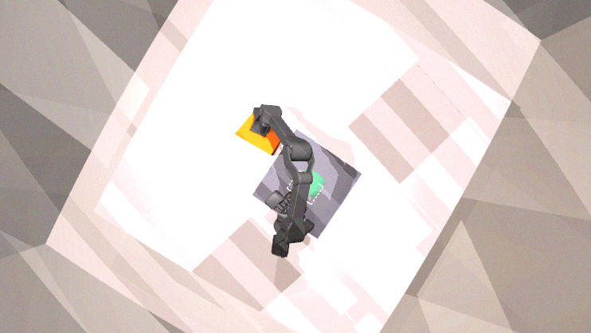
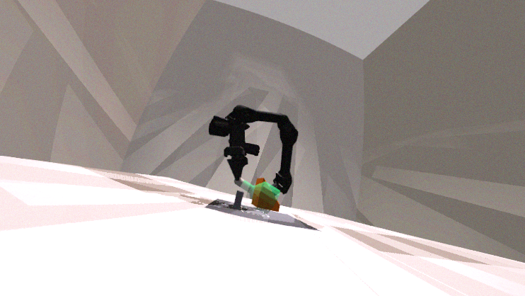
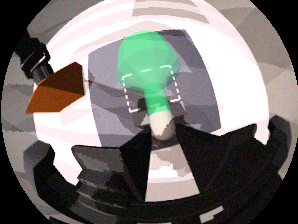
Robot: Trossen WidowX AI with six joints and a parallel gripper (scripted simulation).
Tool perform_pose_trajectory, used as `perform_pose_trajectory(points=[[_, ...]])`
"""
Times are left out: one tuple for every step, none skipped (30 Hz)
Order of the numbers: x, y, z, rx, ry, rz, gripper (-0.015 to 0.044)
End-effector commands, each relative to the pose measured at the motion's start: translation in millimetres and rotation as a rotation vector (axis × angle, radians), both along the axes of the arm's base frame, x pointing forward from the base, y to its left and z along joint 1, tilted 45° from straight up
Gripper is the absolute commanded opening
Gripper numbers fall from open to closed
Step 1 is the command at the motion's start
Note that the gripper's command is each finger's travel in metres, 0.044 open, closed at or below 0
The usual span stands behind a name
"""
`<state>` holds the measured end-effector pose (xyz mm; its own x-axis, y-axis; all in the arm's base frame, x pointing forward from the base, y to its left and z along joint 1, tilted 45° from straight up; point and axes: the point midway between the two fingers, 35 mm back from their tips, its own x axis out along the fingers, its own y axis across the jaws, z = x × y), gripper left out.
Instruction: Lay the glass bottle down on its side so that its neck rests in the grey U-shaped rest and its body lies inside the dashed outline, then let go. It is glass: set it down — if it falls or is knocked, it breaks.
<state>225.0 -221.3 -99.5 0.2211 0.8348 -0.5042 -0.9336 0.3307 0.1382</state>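
One view, the exterior, shows the bottle (image 1: pixel 315 183) (image 2: pixel 267 192) (image 3: pixel 148 60) tilted.

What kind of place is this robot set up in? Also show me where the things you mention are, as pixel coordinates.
Hard to name; perhaps a bare test room: plain faceted walls (image 2: pixel 422 110), a single arm (image 1: pixel 299 198) (image 2: pixel 288 146) on an orange block (image 1: pixel 250 134) (image 2: pixel 264 200) (image 3: pixel 57 97), and a grey mat (image 1: pixel 330 206) (image 2: pixel 293 220) (image 3: pixel 105 110) with a dashed outline (image 3: pixel 175 83).

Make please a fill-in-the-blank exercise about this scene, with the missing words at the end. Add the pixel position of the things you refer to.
The glass bottle (image 1: pixel 316 182) (image 2: pixel 270 190) (image 3: pixel 148 60) has the colour ____. The pincer (image 2: pixel 238 180) (image 3: pixel 162 128) holds it at its ____. The outline (image 1: pixel 320 193) (image 3: pixel 178 90) on the grey mat (image 1: pixel 338 182) (image 2: pixel 293 220) (image 3: pixel 200 100) is drawn with a ____ line. The block under the arm's base (image 1: pixel 264 123) (image 2: pixel 282 183) (image 3: pixel 42 72) is ____.

Missing words: green; neck; dashed; orange.
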Motion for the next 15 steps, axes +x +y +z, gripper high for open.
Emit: perform_pose_trajectory(points=[[1.8,1.1,-3.6,0.0,0.0,0.0,0.0117],[1.9,1.2,-4.2,0.0,0.0,0.0,0.0117],[1.9,1.3,-4.8,0.0,0.0,0.0,0.0117],[1.9,1.4,-5.5,0.0,0.0,0.0,0.0117],[1.9,1.5,-6.1,0.0,0.0,0.0,0.0117],[1.9,1.6,-6.7,0.0,0.0,0.0,0.0117],[1.9,1.7,-7.3,0.0,0.0,0.0,0.0117],[1.9,1.8,-8.0,0.0,0.0,0.0,0.0117],[1.9,1.9,-8.6,0.0,0.0,0.0,0.0117],[1.9,2.0,-9.2,0.0,0.0,0.001,0.0117],[1.9,2.1,-9.8,0.0,0.0,0.001,0.0117],[1.9,2.2,-10.4,0.0,0.0,0.001,0.0117],[1.9,2.3,-11.1,0.0,0.0,0.001,0.0117],[2.0,2.5,-11.7,0.0,0.0,0.001,0.0117],[2.0,2.6,-12.3,0.0,0.0,0.001,0.0117]])
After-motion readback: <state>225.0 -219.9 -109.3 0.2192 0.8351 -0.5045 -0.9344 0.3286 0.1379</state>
